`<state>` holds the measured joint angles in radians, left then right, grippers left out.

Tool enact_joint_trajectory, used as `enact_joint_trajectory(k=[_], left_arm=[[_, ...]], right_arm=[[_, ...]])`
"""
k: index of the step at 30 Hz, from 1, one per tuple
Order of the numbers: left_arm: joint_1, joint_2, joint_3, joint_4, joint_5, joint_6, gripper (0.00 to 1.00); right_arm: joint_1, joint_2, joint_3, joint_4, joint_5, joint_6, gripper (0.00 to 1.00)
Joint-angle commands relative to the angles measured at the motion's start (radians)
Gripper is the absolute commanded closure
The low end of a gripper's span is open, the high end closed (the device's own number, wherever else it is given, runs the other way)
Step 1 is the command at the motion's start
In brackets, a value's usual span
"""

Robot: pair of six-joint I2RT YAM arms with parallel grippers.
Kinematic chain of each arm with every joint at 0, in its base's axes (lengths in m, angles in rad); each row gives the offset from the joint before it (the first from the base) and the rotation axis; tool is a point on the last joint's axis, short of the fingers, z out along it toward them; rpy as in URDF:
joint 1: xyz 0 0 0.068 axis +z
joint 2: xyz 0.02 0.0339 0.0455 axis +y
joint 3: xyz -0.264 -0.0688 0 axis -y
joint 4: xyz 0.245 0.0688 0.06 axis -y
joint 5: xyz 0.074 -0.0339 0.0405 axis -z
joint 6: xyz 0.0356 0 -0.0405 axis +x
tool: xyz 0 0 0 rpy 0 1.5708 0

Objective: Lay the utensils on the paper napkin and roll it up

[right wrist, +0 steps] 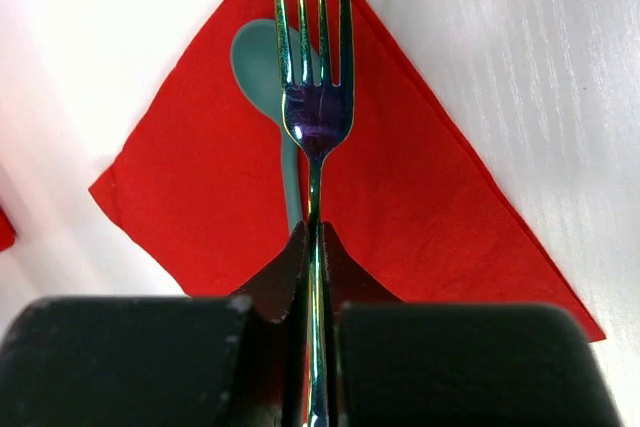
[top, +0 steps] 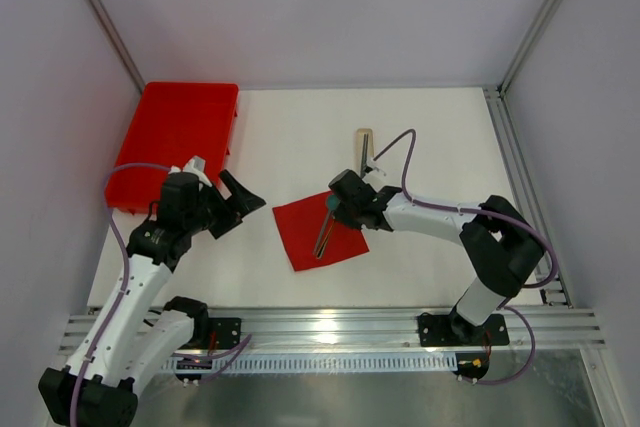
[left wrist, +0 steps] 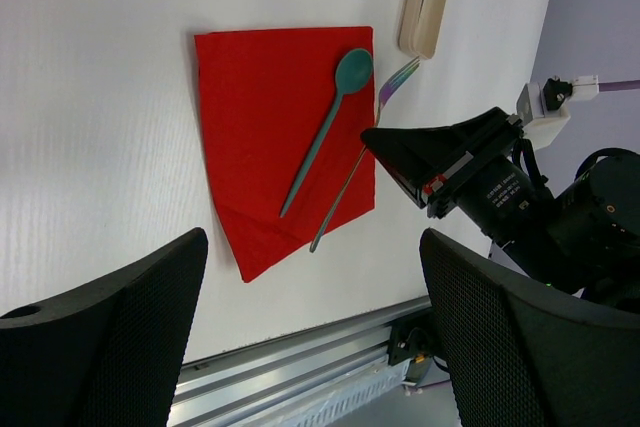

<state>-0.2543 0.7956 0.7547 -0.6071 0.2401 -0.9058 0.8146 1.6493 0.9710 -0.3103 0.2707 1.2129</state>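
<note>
The red paper napkin (top: 320, 232) lies flat at the table's middle. It also shows in the left wrist view (left wrist: 270, 127) and the right wrist view (right wrist: 440, 197). A teal spoon (left wrist: 322, 132) lies on it, also in the right wrist view (right wrist: 262, 62). My right gripper (top: 338, 212) is shut on a dark iridescent fork (right wrist: 315, 97), holding it by the handle over the napkin. The fork (left wrist: 345, 187) runs diagonally across the napkin beside the spoon. My left gripper (top: 240, 205) is open and empty, hovering left of the napkin.
A big red plastic tray (top: 175, 137) sits at the far left. A pale beige strip (top: 364, 145) lies behind the napkin, also in the left wrist view (left wrist: 425, 2). A metal rail (top: 330, 327) runs along the near edge.
</note>
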Motion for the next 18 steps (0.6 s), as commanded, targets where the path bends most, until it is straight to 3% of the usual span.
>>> enact_joint_trajectory(k=[1,18], left_arm=[[-0.002,-0.016,-0.002,-0.003,0.019,0.001,0.12],[-0.003,-0.001,0.002,0.006,0.051,0.019,0.12]], right_arm=[[0.017,0.001,0.040,-0.001,0.064,0.097,0.96],[0.023,0.107,0.135,-0.064,0.113,0.030,0.96]])
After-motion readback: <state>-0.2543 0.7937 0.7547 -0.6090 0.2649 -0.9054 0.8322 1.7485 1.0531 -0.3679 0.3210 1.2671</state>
